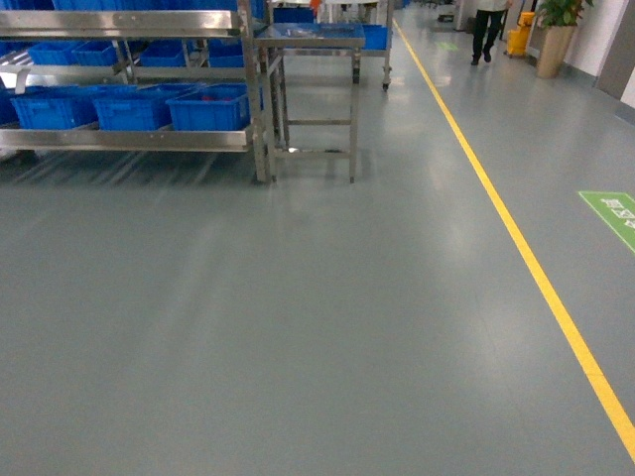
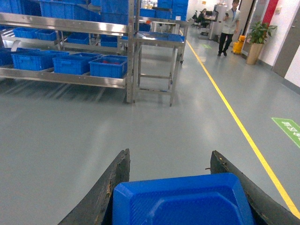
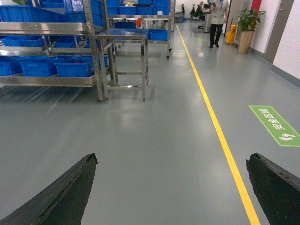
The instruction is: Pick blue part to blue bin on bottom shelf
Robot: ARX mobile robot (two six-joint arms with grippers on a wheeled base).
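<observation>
Far to the left, we see the bottom shelf [image 1: 129,139] of a steel rack carrying a row of blue bins [image 1: 134,107]; the rightmost one shows something red inside. Just right of the rack stands a small steel table [image 1: 310,40]. Nearer, the left gripper [image 2: 169,157] has its dark fingers [image 2: 112,187] clamped on either side of the blue part [image 2: 180,201], a bright blue moulded piece held above the grey floor, well apart from the shelf. The right gripper [image 3: 171,158] has its fingers spread wide with only floor between them. Farther right, a yellow line [image 1: 516,238] runs into the distance, where a person [image 1: 488,30] walks, and a green floor sign [image 1: 610,213] lies at the right edge.
</observation>
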